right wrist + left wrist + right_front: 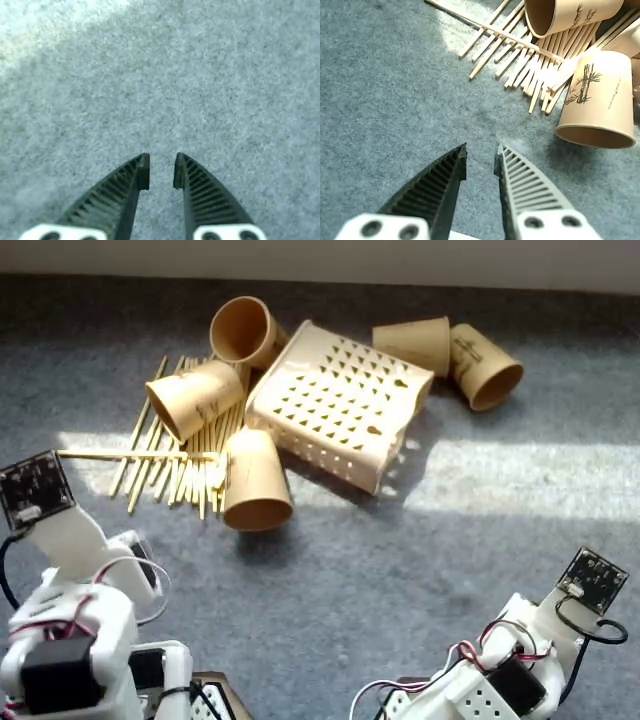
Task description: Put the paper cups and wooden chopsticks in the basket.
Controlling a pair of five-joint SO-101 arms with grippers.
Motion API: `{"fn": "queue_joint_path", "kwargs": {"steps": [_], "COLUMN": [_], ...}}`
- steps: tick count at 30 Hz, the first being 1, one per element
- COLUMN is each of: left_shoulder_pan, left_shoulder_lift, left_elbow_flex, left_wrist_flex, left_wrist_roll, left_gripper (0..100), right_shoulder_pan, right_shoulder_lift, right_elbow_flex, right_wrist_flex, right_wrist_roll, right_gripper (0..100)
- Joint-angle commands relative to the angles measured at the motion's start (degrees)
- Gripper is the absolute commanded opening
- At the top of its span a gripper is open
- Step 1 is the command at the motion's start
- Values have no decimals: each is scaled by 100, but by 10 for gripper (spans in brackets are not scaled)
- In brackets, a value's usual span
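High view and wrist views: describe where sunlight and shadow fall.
High view: a sunlit band crosses the carpet; the basket shadows it. Left wrist view: sun hits the chopsticks. Right wrist view: carpet mostly shaded, a bright patch beyond the right gripper.

No word, number or brand can be read. On the side of the tan paper cup (pixel 595 95) lying beside the pale wooden chopsticks (pixel 530 70), a dark bamboo drawing and a line of small print are seen, but the letters are too small to be made out. A like bamboo drawing is borne by the second tan paper cup (pixel 570 15), which lies upon the chopsticks.
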Motion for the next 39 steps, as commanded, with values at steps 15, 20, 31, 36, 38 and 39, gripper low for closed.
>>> {"fn": "queue_joint_path", "kwargs": {"steps": [15, 20, 31, 36, 38, 39], "left_shoulder_pan": [-22, 4, -4, 4, 13, 13], "left_shoulder_lift": [3538, 3292, 2686, 2659, 2659, 2624], "left_elbow_flex": [-1965, -1956, -1895, -1516, -1121, -910], "left_wrist_flex": [290, 149, -598, -633, -765, -976], "left_wrist_roll": [0, -9, 0, -9, -18, -18], "left_gripper": [172, 306, 301, 36, 26, 5], "right_shoulder_pan": [75, 75, 75, 75, 75, 75], "right_shoulder_lift": [110, 110, 110, 110, 110, 110], "right_elbow_flex": [734, 734, 734, 734, 734, 734], "right_wrist_flex": [22, 22, 22, 22, 22, 22], "right_wrist_roll": [-88, -88, -88, -88, -88, -88], "right_gripper": [95, 95, 95, 95, 95, 95]}}
